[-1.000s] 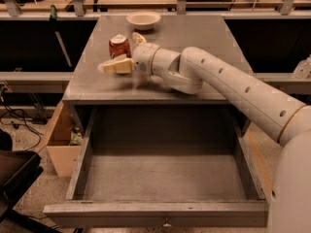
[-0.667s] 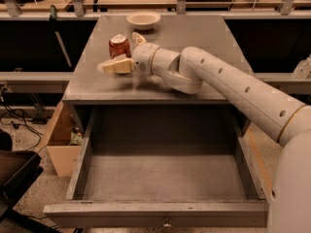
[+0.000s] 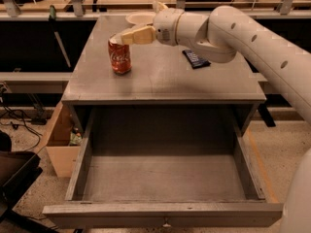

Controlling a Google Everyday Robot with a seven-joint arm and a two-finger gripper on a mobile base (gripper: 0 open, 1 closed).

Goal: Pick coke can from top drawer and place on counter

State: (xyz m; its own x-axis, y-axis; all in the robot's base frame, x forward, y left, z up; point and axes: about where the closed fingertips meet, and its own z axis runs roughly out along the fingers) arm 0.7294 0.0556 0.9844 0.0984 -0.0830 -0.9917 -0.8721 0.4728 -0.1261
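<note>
The coke can (image 3: 119,57) stands upright on the bench (image 3: 160,84), near the left edge. It is out of the top drawer (image 3: 165,176), which hangs open below with nothing in it. The claw (image 3: 122,36) is right at the can's top. The claw is open and does not hold the can. A dark blue packet (image 3: 196,58) lies on the bench to the right, under the arm (image 3: 252,38). A white bowl (image 3: 137,17) sits behind.

I think this is the last step, pulling away from the can. Next the claw has to lift away without tipping the can.

A second ago the claw was lower, across the can's front, and the arm hid the packet. Now most of the can shows.
</note>
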